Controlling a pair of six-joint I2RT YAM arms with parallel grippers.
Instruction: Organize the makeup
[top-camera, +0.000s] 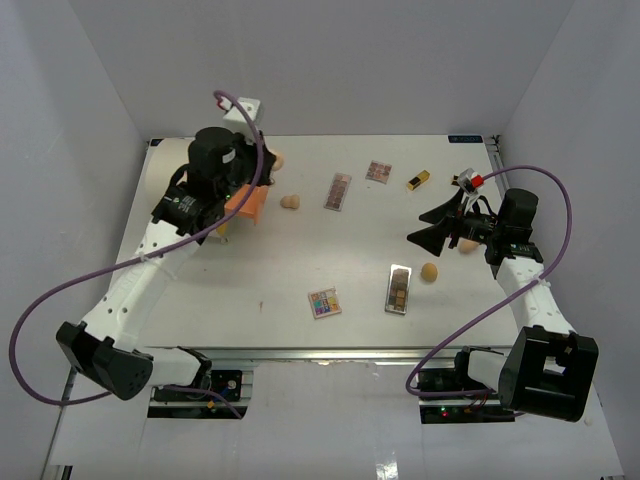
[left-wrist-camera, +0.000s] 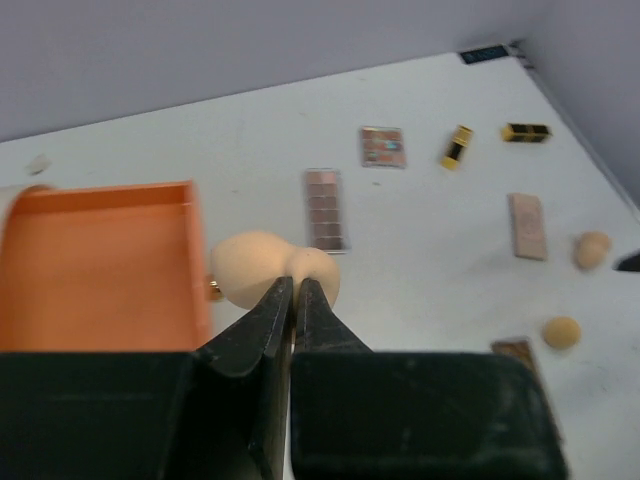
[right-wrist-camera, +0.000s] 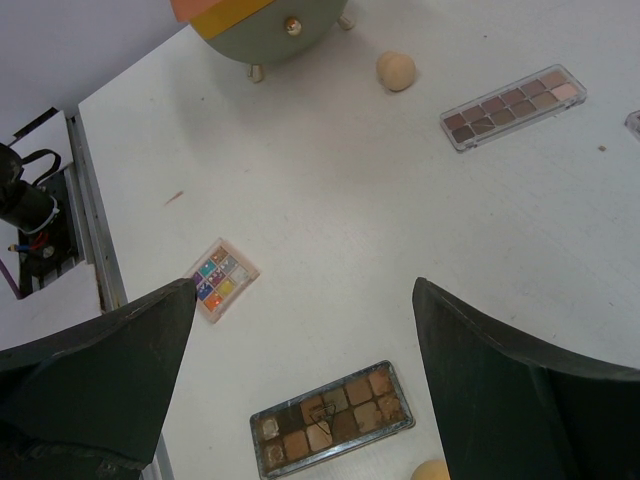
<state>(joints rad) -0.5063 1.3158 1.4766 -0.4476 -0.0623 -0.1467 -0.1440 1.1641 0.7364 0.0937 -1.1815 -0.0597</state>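
The left gripper (left-wrist-camera: 295, 287) pinches the sponge (left-wrist-camera: 250, 270) by its soft edge, so it may slip short of the drawer (left-wrist-camera: 90, 270); the right gripper (right-wrist-camera: 305, 305) gapes empty.

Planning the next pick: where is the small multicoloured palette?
The multicoloured palette lies centre-front on the table in the top view, just left of the brown palette.

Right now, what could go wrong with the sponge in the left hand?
The left hand pinches the tan sponge only at its tips, so it may slip out. The sponge hangs beside the orange drawer, not over it; released here, it would likely miss and roll on the table.
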